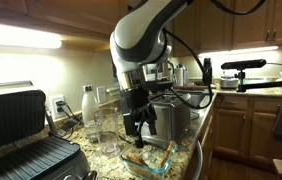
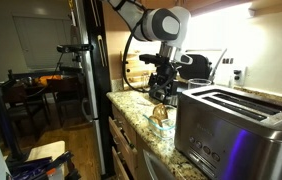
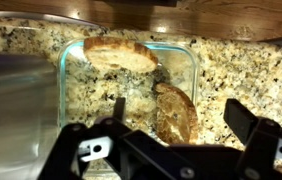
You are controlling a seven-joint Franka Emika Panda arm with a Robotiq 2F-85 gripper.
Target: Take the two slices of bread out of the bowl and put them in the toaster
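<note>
Fingers (image 3: 93, 150) of my gripper (image 1: 139, 128) were spread apart and empty above the bowl (image 3: 189, 62), which sat near the counter's (image 3: 241, 60) front edge, just beside the toaster (image 3: 16, 100). Both slices of bread (image 3: 121, 55) lay inside it, neither in my grasp.
</note>
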